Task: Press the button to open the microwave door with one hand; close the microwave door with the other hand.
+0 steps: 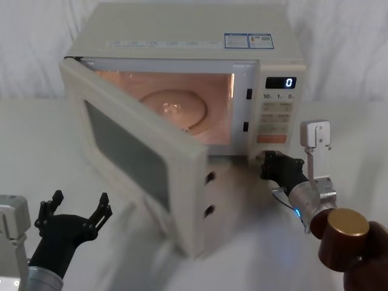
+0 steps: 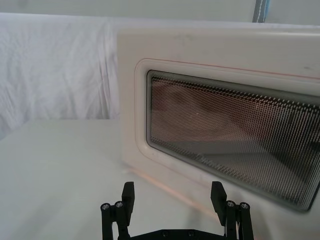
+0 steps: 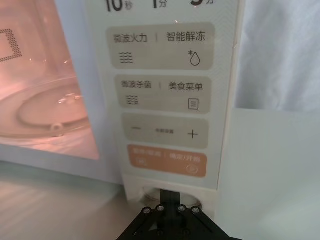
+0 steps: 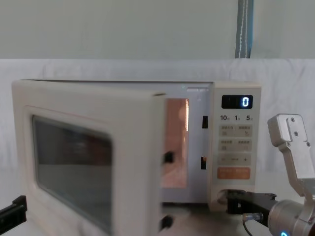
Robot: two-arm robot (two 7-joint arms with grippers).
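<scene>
Door [image 1: 136, 160] hangs swung out; right gripper [image 3: 171, 209], closed, sits at the button [image 3: 170, 196]. Left gripper [image 1: 77, 213], spread open, should push the door's outer face squarely.

From my seat the microwave door [image 1: 142, 160] is swung wide open, hinged on my left and angled out over the desk, cream panel with that dark rounded window in a raised frame. Cavity's lit up orange-pink behind it. I can see two latch hooks on its free edge. The button [image 3: 171, 196] sits at the very bottom of the control panel, under the orange key, mostly hidden, so I can't tell much about it.
</scene>
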